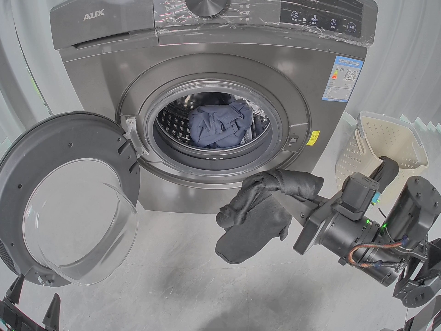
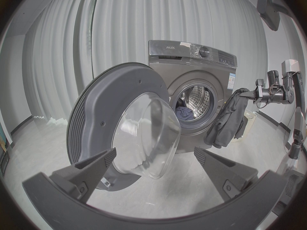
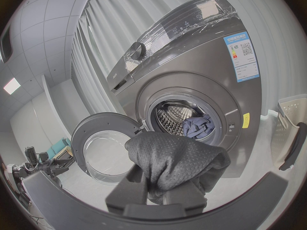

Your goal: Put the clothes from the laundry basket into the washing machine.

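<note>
Right gripper (image 3: 156, 187) pinches dark garment (image 3: 176, 157), which hangs below the washing machine (image 3: 192, 77) opening. Trailing cloth may snag the opening's edge. Left gripper (image 2: 153, 154) is spread, empty.

Pale pleated curtains (image 2: 57, 64) meet a glossy grey floor (image 1: 183, 263). A square light panel (image 3: 11, 85) glows among white ceiling tiles (image 3: 48, 19).

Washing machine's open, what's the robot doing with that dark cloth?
The right claw holds a dark grey garment in front of the open washing machine, just below the drum's mouth. A blue garment already lies inside. Another dark piece hangs over the rim of the laundry basket beside the machine. The left claw is open, low by the swung-open door.
</note>
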